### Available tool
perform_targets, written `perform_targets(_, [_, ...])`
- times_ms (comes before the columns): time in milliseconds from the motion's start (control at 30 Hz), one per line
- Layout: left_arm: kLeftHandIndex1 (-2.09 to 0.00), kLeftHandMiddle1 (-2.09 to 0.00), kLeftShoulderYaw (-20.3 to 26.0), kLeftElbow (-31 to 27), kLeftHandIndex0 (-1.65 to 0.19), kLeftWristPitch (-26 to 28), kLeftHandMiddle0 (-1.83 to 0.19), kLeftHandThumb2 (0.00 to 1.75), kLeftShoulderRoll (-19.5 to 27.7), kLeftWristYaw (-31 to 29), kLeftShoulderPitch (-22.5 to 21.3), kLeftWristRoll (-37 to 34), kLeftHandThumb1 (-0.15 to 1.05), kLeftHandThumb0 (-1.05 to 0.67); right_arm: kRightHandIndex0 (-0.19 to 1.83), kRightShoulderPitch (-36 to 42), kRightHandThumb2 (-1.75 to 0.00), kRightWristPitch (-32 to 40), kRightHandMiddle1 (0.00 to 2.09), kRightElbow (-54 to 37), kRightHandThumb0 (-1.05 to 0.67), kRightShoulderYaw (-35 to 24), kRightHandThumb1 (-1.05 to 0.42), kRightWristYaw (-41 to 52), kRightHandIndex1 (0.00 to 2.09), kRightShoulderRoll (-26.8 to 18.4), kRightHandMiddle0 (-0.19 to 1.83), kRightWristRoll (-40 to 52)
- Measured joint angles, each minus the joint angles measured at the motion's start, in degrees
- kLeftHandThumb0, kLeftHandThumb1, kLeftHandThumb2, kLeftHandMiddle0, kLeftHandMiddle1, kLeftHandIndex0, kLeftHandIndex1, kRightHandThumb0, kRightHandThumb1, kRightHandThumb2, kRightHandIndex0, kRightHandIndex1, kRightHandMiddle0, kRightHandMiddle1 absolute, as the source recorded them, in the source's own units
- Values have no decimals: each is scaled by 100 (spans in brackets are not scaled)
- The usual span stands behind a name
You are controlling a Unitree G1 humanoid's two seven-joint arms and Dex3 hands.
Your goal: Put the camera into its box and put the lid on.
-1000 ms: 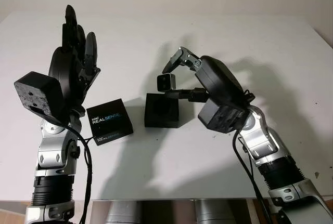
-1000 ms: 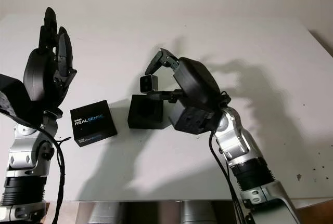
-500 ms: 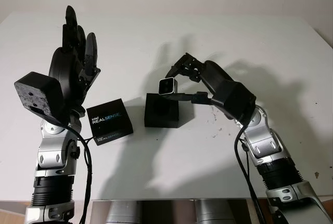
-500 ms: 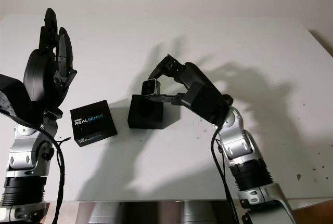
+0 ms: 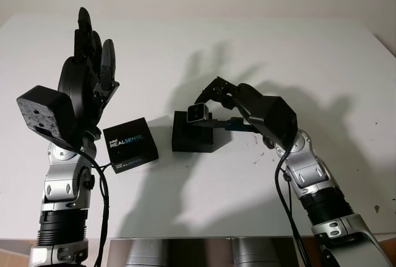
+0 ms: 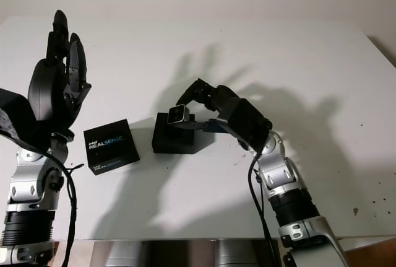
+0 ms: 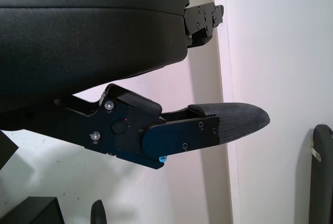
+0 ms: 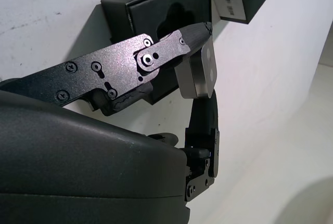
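A small silver camera (image 5: 197, 113) is pinched in my right hand (image 5: 207, 108), just above the open top of the black box (image 5: 193, 135) at the table's middle. In the right wrist view the camera (image 8: 203, 70) hangs beside the box's dark foam recess (image 8: 161, 18), and I cannot tell whether it touches the box. The black lid (image 5: 130, 145), printed "intel REALSENSE", lies flat on the table to the left of the box, a small gap apart. My left hand (image 5: 91, 69) is open and raised upright above the table's left side, behind the lid.
The white table (image 5: 291, 44) stretches wide behind and to the right of the box. Its front edge (image 5: 204, 237) runs just before my arms. A few small dark specks mark the surface at the right.
My right hand has come down and turned at the wrist, bringing the camera from well above the box to just over its opening. The left arm, lid and box have stayed put.
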Motion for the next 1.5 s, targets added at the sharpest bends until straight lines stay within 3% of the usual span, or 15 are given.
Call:
perform_targets(1100, [0,0,27,-109,19,106,19,58,3,-8,1,2,105,-72,30,16,-5,97,169,153,-49,-42,-100,246,5,180,31,68])
perform_targets(1500, [0,0,30,-110,19,138,19,58,3,-22,2,1,105,-74,27,37,-6,-292,179,305,-47,85,-102,142,4,140,26,-233])
